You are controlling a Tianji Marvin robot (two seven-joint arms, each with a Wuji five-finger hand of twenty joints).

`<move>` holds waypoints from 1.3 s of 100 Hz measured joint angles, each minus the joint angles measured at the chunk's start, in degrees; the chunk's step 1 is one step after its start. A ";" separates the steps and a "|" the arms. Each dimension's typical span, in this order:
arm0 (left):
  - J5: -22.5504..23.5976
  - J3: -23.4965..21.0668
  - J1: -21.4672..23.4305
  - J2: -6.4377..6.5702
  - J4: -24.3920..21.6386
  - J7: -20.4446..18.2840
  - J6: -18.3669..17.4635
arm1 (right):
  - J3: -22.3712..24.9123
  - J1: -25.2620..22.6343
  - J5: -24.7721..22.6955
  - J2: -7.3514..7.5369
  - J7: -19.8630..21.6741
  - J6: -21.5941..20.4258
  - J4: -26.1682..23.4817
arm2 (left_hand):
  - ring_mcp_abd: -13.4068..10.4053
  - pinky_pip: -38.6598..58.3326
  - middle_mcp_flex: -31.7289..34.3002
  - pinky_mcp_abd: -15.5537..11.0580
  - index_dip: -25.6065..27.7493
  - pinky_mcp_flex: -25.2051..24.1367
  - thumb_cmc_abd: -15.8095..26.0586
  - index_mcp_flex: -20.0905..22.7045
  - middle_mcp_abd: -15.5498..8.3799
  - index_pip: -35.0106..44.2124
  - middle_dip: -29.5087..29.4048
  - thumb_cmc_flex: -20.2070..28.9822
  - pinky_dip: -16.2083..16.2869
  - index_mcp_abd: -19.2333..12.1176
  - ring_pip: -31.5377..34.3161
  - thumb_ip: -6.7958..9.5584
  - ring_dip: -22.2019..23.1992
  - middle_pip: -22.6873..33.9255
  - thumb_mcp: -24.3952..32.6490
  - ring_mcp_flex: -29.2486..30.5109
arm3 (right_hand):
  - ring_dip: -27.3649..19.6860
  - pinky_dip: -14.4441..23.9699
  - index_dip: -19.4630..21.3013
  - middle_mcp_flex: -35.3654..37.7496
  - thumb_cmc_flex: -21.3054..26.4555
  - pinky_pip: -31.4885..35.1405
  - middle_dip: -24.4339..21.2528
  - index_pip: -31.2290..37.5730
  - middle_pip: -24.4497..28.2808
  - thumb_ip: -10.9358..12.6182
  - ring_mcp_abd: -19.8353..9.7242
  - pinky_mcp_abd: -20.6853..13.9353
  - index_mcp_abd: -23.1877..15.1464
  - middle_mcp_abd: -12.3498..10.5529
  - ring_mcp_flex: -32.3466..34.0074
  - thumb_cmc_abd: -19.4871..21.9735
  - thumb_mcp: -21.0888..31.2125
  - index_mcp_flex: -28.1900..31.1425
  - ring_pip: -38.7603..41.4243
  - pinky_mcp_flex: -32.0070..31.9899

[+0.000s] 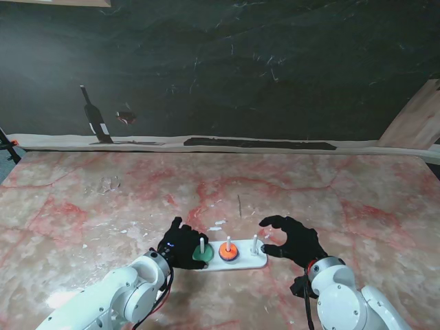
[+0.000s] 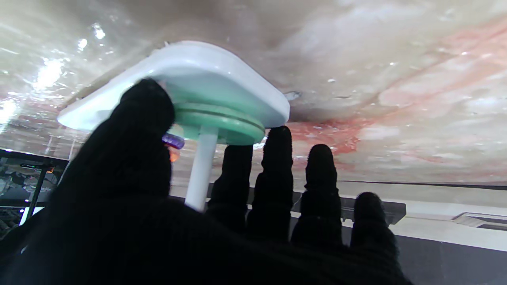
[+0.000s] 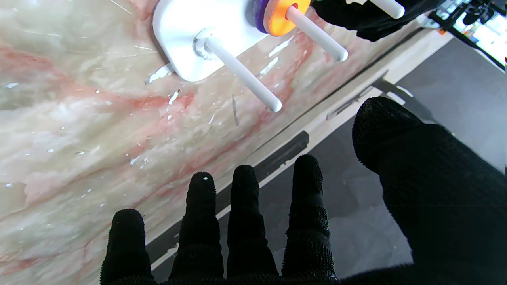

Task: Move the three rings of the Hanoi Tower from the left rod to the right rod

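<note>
Left hand (image 1: 182, 245) is wrapped round the green ring (image 2: 222, 122) at the foot of the left rod (image 2: 201, 166), thumb and fingers touching its rim. Right hand (image 1: 292, 240) sits spread and holding nothing, just beside the base's (image 1: 242, 262) right end. Orange ring (image 1: 228, 252) over purple ring (image 3: 259, 12) on the middle rod (image 1: 228, 242); right rod (image 1: 254, 243) bare.

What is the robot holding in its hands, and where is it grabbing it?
The left hand pinches the green ring by its rim, ring still on its rod. The right hand is open, holding nothing.
</note>
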 measured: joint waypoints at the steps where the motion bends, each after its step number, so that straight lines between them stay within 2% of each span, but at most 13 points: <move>1: 0.00 0.01 -0.01 0.00 0.01 0.02 -0.04 | 0.01 0.00 0.01 0.00 0.00 0.00 0.00 | -0.02 0.03 0.01 0.00 0.00 0.00 0.00 0.00 0.00 0.00 0.01 0.00 -0.01 0.01 0.01 0.00 0.00 0.01 0.00 0.01 | 0.00 0.00 0.00 0.00 0.00 0.02 0.00 0.00 0.00 0.00 0.00 0.00 0.00 0.00 0.00 0.00 0.00 0.00 -0.01 0.00; 27: 0.45 -0.49 0.43 0.01 -0.45 0.33 -0.53 | 0.25 -0.12 0.54 -0.06 -0.04 -0.04 -0.03 | -0.19 1.45 2.91 0.00 0.00 0.60 -0.95 2.10 0.00 0.09 0.26 -0.02 -0.58 0.39 0.88 0.00 0.12 0.07 0.01 2.25 | 0.00 0.00 0.00 0.74 0.00 0.75 0.00 0.00 0.12 0.00 0.02 0.04 0.01 0.03 0.00 0.00 -0.54 0.00 -0.05 0.00; 72: 0.32 0.96 -0.86 0.18 -0.58 -0.92 -0.56 | 0.32 -0.12 1.02 -0.06 0.18 -0.02 -0.07 | -0.21 3.19 3.46 0.01 0.00 0.64 -1.61 2.26 0.00 0.47 1.18 -0.29 -1.58 0.44 1.08 0.00 0.56 0.79 0.74 2.93 | 0.00 0.00 0.00 0.74 0.00 1.35 0.00 0.00 0.12 0.00 0.54 0.49 0.02 0.04 0.01 0.01 -0.55 0.00 -0.09 0.00; 89: 0.28 2.05 -1.94 0.21 -0.47 -1.97 0.15 | 0.31 -0.06 1.05 -0.06 0.34 -0.02 -0.07 | -0.21 3.22 2.60 0.02 0.01 0.63 -2.46 2.08 0.00 0.50 1.18 -1.10 -2.87 0.34 1.08 0.00 0.56 0.66 2.63 2.93 | 0.00 0.00 0.00 0.74 0.00 1.49 0.00 0.00 0.12 0.00 0.54 0.49 0.02 0.04 0.01 0.01 -0.55 0.00 -0.09 0.00; 99: 0.09 2.31 -2.20 0.20 -0.45 -2.62 0.54 | 0.29 -0.04 1.05 -0.06 0.42 0.01 -0.06 | -0.14 3.22 0.94 0.02 0.01 0.63 -3.38 1.43 -0.09 0.50 0.54 -1.18 -2.95 0.06 1.08 0.03 0.56 -0.03 3.81 2.87 | 0.00 0.00 0.00 0.74 0.00 1.70 -0.01 0.00 0.12 0.00 0.55 0.50 0.02 0.04 0.01 0.01 -0.55 0.00 -0.09 0.00; 130: -0.50 3.42 -3.70 0.27 0.13 -3.56 0.37 | 0.26 0.11 1.14 -0.06 0.55 0.00 0.01 | -0.09 3.22 1.37 0.02 -0.20 0.63 -4.51 1.18 -0.28 0.19 -0.16 -1.63 -3.00 -0.02 1.08 0.09 0.56 -0.10 5.07 2.86 | 0.00 0.00 0.00 0.74 0.00 1.85 -0.01 0.00 0.12 0.00 0.55 0.51 0.02 0.05 0.01 0.01 -0.56 0.00 -0.10 0.00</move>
